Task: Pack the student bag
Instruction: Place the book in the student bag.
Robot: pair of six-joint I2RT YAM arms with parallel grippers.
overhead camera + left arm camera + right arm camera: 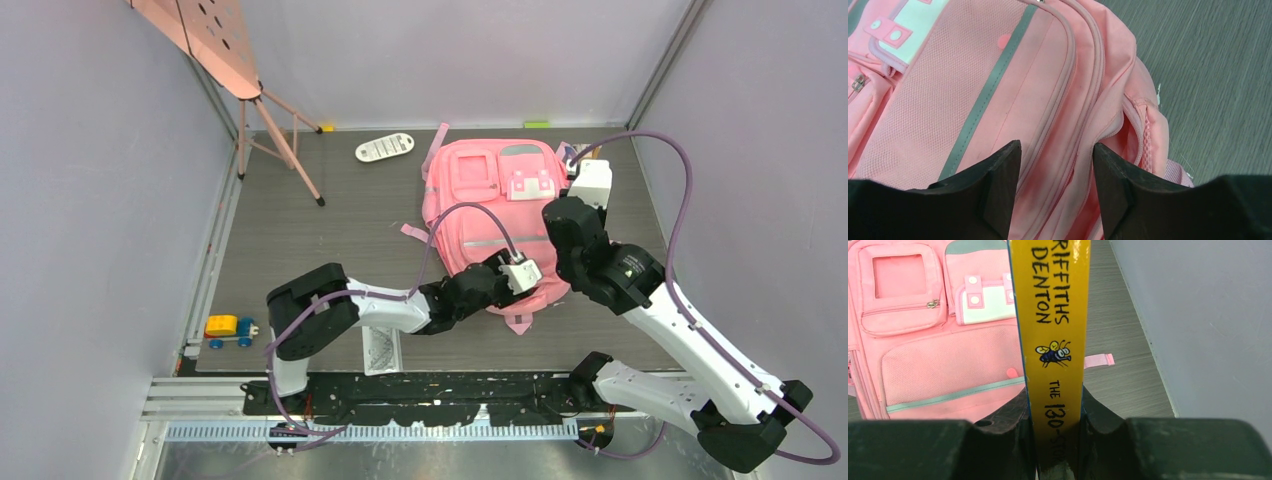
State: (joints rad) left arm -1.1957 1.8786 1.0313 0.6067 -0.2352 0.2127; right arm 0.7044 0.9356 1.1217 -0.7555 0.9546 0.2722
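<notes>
The bag [490, 210] is pink all over. It has a grey stripe across the mesh front pocket, a grey band at the top and white patches with pink tabs. The book [1053, 340] has a yellow spine with black letters and a small dark blue insect. The bench [300, 250] is dark grey with a wood grain. The remote [385, 147] is white. The toy car [228, 327] is yellow, orange and blue. The cables [683, 180] are purple.

Spine of the yellow book [1053, 315] reads "RIFFITHS DENTON", "THE 130-STO".
</notes>
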